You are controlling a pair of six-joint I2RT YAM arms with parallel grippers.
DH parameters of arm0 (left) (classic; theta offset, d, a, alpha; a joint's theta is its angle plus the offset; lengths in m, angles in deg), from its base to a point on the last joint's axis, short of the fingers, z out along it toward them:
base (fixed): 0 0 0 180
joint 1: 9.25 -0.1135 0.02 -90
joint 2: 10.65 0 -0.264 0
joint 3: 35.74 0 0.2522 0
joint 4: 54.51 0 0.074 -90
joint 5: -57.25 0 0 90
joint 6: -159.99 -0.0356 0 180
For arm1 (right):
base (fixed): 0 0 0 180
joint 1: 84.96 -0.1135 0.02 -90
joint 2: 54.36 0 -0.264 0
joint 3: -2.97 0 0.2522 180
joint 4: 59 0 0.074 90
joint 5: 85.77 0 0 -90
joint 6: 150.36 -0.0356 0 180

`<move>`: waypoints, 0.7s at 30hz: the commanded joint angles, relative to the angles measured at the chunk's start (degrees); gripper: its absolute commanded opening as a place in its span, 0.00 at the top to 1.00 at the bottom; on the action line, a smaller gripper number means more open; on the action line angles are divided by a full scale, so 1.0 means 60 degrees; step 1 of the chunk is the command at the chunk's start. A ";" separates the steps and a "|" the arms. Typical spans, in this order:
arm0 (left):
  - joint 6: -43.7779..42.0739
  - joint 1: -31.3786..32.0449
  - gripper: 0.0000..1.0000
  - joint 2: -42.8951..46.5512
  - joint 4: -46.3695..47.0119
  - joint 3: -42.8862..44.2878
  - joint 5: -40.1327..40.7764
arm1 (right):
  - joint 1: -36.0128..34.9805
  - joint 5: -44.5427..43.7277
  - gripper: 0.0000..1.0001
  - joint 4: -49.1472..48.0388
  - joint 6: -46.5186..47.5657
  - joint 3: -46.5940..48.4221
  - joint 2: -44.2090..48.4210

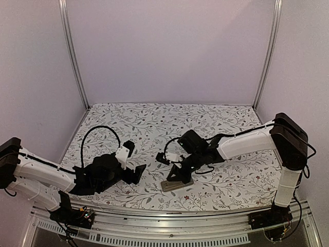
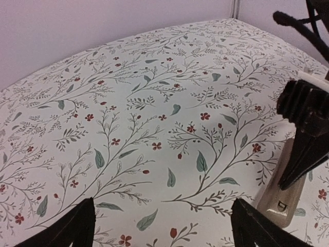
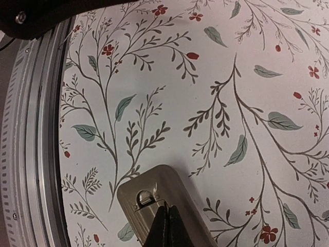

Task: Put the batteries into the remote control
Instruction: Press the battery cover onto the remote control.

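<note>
The remote control (image 3: 175,190) lies back-up near the front of the bench (image 1: 231,180). That is about 6 o'clock from the bench's middle, and its length runs roughly 8 to 2 o'clock in the overhead view. The right jaws are pressed together into one point, which rests on the tan-grey back just behind the small latch (image 3: 145,198) at the remote's end. No dark recess shows around it, so the cover looks to be on. No batteries show in any view.

The step, I judge, is working that cover loose. Press straight down, then slide along the remote's length rather than across it, or the slim bar may skid or pivot on the printed cloth. At 9 o'clock of the remote, near but apart, the left jaws stand wide with nothing between them. They could brace that end.
</note>
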 commanded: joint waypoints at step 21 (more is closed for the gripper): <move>-0.0077 0.0034 0.08 0.0237 -0.0340 -0.0025 0.0206 | 0.0182 -0.0290 1.00 0.0717 0.0097 -0.0573 -0.0002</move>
